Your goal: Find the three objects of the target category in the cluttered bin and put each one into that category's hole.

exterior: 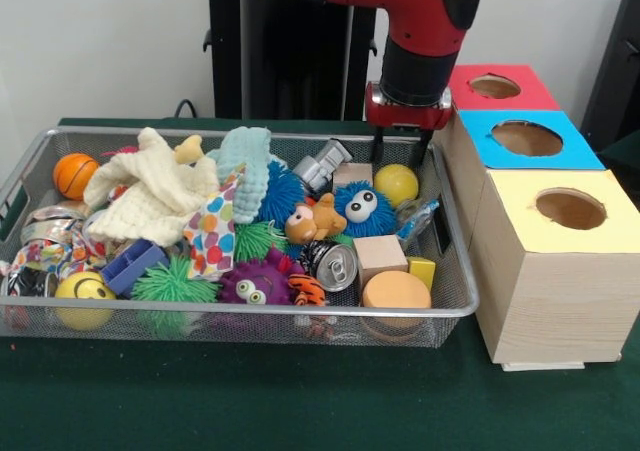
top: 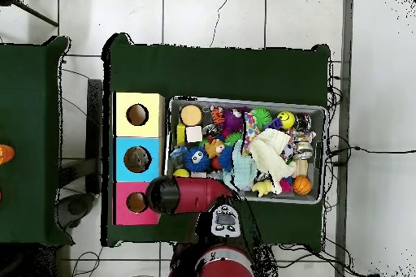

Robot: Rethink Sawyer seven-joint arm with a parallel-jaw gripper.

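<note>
You have 1 wire bin (exterior: 455, 306) and 3 boxes w/ holes: red (exterior: 500, 89), blue (exterior: 527, 139), yellow (exterior: 568, 211). Gripper (exterior: 402, 156) hangs over the bin's far corner nearest the boxes; grip state: open. Yellow ball (exterior: 396, 184) lies directly below it, w/ blue googly-eyed toy (exterior: 362, 209) and wooden block (exterior: 334, 265) beside.
</note>
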